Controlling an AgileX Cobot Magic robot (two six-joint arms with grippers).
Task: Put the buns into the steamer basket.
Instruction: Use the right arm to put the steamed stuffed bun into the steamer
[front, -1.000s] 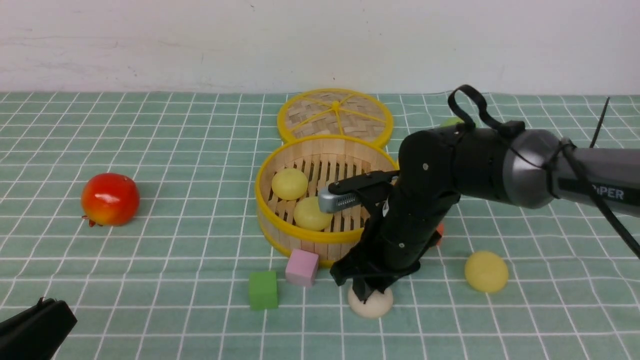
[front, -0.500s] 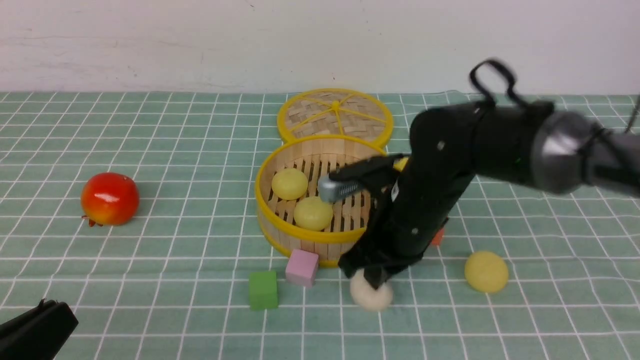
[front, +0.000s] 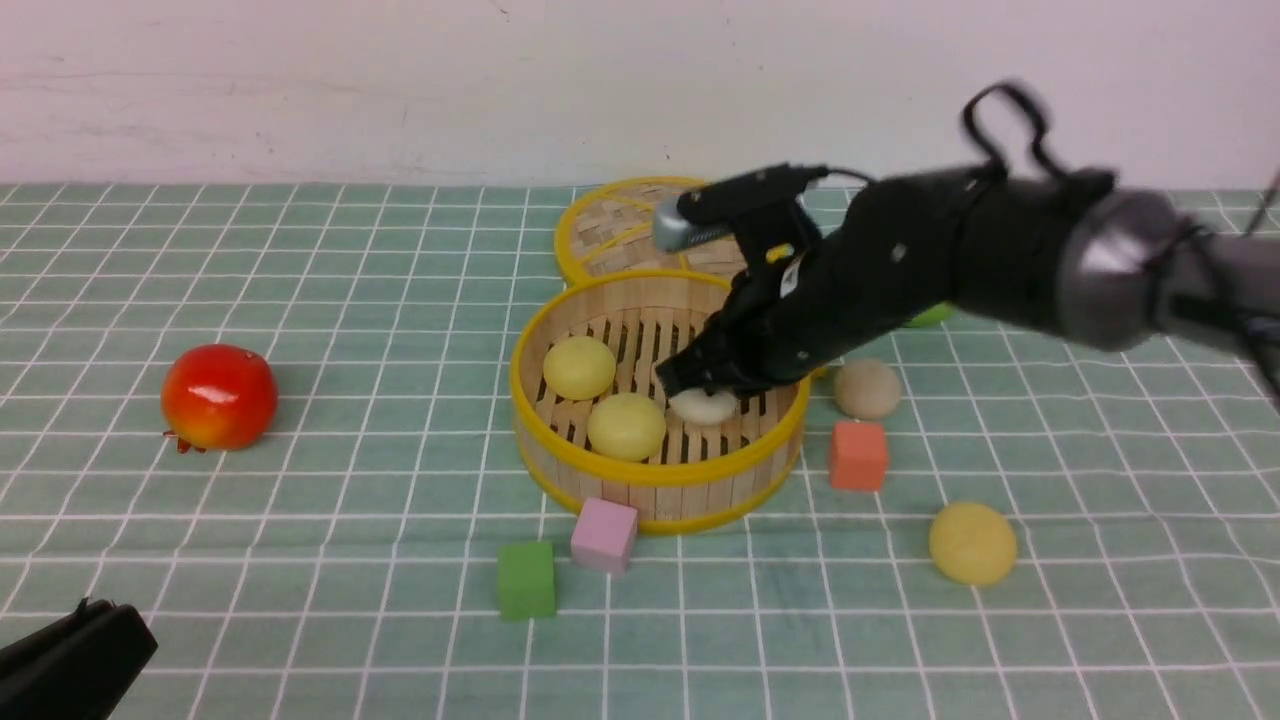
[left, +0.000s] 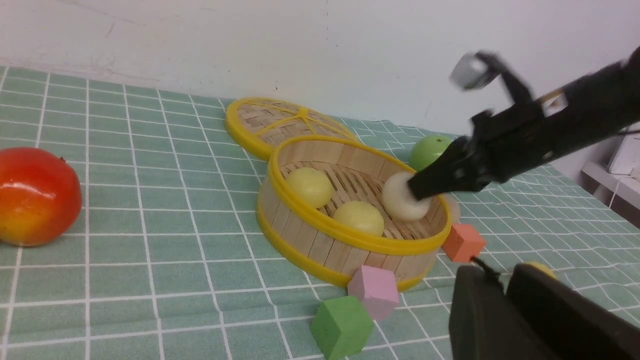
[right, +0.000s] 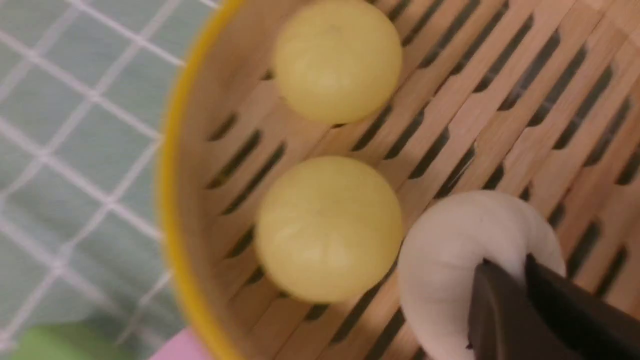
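Observation:
The steamer basket (front: 560, 460) stands mid-table with two pale yellow buns (front: 579, 367) (front: 626, 426) on its slatted floor. My right gripper (front: 703, 392) is shut on an off-white bun (front: 703, 407), pinching its top, and holds it inside the basket, by the right wall. The right wrist view shows that bun (right: 450, 270) next to a yellow bun (right: 327, 227). A second off-white bun (front: 867, 388) and a third yellow bun (front: 972, 543) lie on the cloth to the basket's right. My left gripper (left: 500, 280) is shut and empty, high at the near left.
The flat woven lid (front: 610, 235) lies behind the basket. A red fruit (front: 220, 397) sits at the left, a green apple (left: 430, 151) behind my right arm. Pink (front: 603, 534), green (front: 526, 579) and orange (front: 858, 455) cubes lie close round the basket.
My right gripper lifted the off-white bun from the cloth in front of the basket and carried it up and back into the basket. The left arm has not moved.

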